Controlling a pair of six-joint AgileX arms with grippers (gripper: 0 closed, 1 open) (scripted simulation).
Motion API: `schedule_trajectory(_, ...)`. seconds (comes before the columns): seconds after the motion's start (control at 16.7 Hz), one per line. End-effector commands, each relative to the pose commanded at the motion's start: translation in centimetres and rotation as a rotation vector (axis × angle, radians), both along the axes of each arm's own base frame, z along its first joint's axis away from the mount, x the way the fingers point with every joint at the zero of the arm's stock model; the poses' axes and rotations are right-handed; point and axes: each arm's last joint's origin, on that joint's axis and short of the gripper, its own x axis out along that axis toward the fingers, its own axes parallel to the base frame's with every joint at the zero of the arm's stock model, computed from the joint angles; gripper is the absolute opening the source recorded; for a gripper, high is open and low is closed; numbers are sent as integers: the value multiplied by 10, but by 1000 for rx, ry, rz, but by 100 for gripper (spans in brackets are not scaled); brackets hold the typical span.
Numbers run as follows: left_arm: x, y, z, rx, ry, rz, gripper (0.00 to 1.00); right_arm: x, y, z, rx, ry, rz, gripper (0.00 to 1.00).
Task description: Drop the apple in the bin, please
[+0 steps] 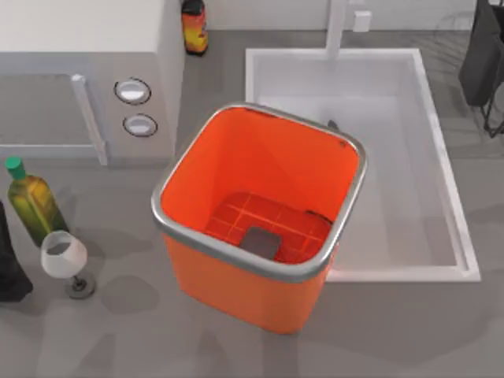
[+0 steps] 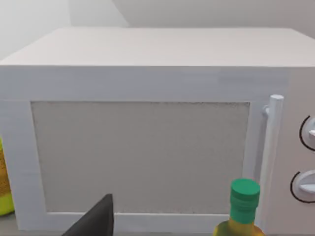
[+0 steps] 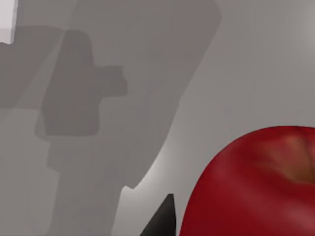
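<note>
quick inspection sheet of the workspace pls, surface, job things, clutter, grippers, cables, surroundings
surface: grey counter, with soft shadows on it.
job's things: orange bin stands upright mid-counter, open, a grey patch on its gridded bottom; red apple sits close in the right wrist view, on or over a grey surface, not in the bin.
clutter: green-capped oil bottle and wine glass at the left; sauce bottle at the back.
grippers: left fingertip faces the microwave; right fingertip is beside the apple; whether it grips cannot be told.
cables: nothing seen.
surroundings: white sink at the right, behind the bin; dark rack at the far right.
</note>
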Motion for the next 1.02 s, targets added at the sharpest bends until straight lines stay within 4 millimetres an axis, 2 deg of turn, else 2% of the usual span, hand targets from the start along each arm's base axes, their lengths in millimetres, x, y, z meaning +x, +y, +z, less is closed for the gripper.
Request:
schedule_trajectory(0.18,0,0,0,0,0,0,100,14,22,5,34,-135,241,0)
schedule_trajectory(0.36,0,0,0,0,0,0,100,31,55,9,59,-309,612,0)
schedule_trajectory(0.72,0,0,0,0,0,0,100,56,141,13,26,-694,1529,0)
schedule_trajectory(1.02,0,0,0,0,0,0,100,57,211,5,-25,-960,2110,0)
